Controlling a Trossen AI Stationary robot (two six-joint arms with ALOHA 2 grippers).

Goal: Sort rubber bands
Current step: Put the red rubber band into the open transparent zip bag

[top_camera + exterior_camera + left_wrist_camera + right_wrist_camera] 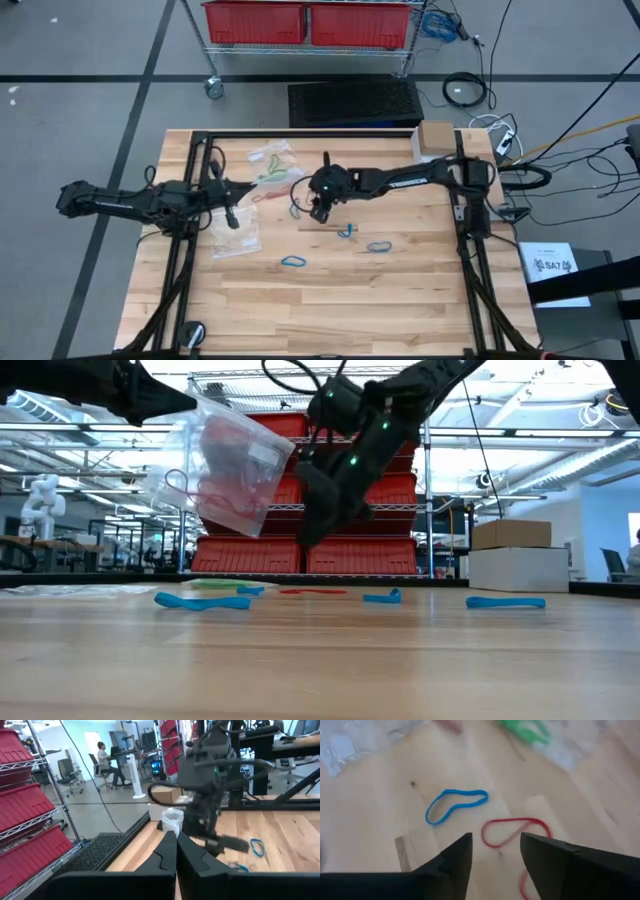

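Right gripper [492, 852] jaws apart, hovering over a red rubber band [512, 831]; a blue rubber band [455, 805] lies just beside it. Drop straight down, straddle one strand only. Left gripper [175, 851] is clamped on a clear bag [222, 460], held up; keep it steady.

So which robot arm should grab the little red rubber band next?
Probably the right. The right gripper hangs open just above the thin red rubber band on the wooden table. The left gripper is shut on a clear plastic bag, so it is busy.
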